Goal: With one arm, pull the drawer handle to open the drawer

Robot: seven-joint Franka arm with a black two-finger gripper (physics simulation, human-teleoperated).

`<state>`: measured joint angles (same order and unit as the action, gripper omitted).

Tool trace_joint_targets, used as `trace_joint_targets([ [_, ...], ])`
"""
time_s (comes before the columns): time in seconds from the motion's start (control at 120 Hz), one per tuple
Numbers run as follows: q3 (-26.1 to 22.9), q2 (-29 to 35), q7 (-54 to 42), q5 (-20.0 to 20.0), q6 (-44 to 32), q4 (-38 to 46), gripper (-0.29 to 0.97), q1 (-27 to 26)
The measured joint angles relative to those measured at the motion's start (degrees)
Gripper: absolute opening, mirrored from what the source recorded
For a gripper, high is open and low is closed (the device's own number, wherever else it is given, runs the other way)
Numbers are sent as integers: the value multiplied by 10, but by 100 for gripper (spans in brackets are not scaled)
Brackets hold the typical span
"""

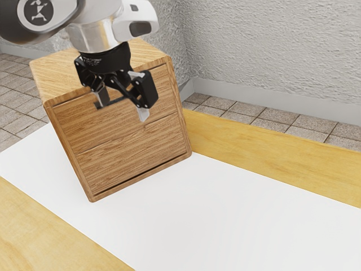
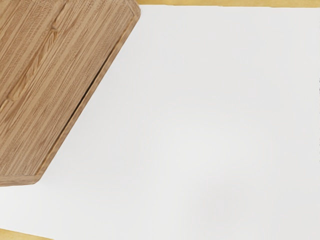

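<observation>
Cataloguing one cabinet (image 1: 56, 76), wooden, standing at the far edge of the table (image 1: 225, 214) toward the exterior view's left, turned at an angle, front facing the white top

Carrying two fronts, one above the other: drawer (image 1: 163, 93) on top, lower front (image 1: 135, 158) beneath, both lying flush with the frame, neither pulled out

Bearing a handle (image 1: 115, 103), a thin dark bar running just under the drawer's top edge

Hanging before the drawer at the handle's height: gripper (image 1: 122, 107), black, released, fingers (image 1: 142, 114) spreading wide, silver tips pointing down; one tip crossing the bar near its end toward the exterior view's left, the other lying beyond the opposite end; touching the wood or not, impossible to tell

Reaching in from the exterior view's upper left: arm (image 1: 96, 25), white and grey, leaning over the cabinet's top

Framing the white top along near and far edges: wood-coloured strips (image 1: 271, 152)

Lying beyond the far strip: tiled floor (image 1: 271, 118), then a rough grey wall (image 1: 271, 45)

Showing in the wrist view: cabinet (image 2: 50, 75) front with a rounded corner, grain running lengthwise, and the table (image 2: 210, 125) spreading white beside it
</observation>
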<state>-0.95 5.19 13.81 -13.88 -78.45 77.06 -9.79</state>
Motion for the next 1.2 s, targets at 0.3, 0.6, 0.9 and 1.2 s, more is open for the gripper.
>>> trace_joint_targets([
  [0.3,-24,18,7,-12,-30,42,68,2],
  [0.6,-46,31,-4,-9,-13,69,68,0],
  [0.9,-39,106,-170,-10,-62,154,68,-1],
  [1.2,7,103,-335,-14,-127,194,68,9],
])
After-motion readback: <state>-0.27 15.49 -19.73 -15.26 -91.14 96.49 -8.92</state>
